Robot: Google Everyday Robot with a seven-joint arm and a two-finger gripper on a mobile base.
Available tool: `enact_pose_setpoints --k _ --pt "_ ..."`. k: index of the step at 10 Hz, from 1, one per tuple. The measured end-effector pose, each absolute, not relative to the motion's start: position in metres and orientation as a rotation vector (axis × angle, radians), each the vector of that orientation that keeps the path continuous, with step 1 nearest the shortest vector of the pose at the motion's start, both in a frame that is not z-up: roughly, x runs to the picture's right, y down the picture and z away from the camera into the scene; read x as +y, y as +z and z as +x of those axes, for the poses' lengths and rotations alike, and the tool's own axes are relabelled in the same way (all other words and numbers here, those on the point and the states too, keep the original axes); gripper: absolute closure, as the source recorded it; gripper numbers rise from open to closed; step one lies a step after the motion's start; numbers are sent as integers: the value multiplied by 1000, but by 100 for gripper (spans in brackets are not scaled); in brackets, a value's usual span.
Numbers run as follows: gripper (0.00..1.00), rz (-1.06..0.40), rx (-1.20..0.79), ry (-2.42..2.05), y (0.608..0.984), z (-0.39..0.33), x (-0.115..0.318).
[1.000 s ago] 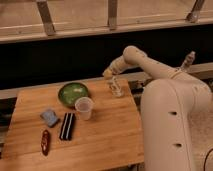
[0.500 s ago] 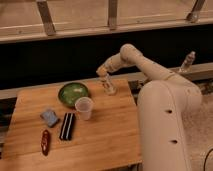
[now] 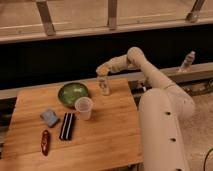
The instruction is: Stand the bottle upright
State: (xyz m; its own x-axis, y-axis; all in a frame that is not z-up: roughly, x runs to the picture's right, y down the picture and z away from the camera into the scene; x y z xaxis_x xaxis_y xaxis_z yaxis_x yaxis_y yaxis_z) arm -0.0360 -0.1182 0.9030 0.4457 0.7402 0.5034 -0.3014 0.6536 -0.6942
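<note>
Camera view from above and in front of a wooden table [image 3: 110, 140], with the white robot standing at the table's 3 o'clock side and its arm reaching across toward the far edge. The gripper [image 3: 102, 71] sits at about 1 o'clock on the tabletop, its claw closed and apparently pinched on the top of the bottle [image 3: 104, 87]. This small pale bottle hangs straight down beneath it, close to vertical, with its base at or just above the wood; I cannot tell if it touches. Holding it by the cap end lets the body swing upright, so the task looks nearly done, with only a steady release left. A green bowl [image 3: 73, 93] lies near the bottle at 11 o'clock, and a translucent cup [image 3: 83, 107] stands close by toward the centre, so a wobble on release could knock into either. Toward 8 o'clock lie a blue sponge [image 3: 50, 117], a black oblong object [image 3: 67, 126] and a red one [image 3: 45, 142], well apart from the bottle.
</note>
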Motion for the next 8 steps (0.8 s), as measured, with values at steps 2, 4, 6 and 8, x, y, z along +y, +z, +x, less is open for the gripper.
enact_pose_setpoints --k 2,4,6,8 --pt "100 -565 -891 687 903 -38 -118" --pt "100 -565 -891 688 903 -37 -118" --pt "100 -565 -890 688 903 -37 -118" --pt "100 -565 -890 688 904 -37 -117"
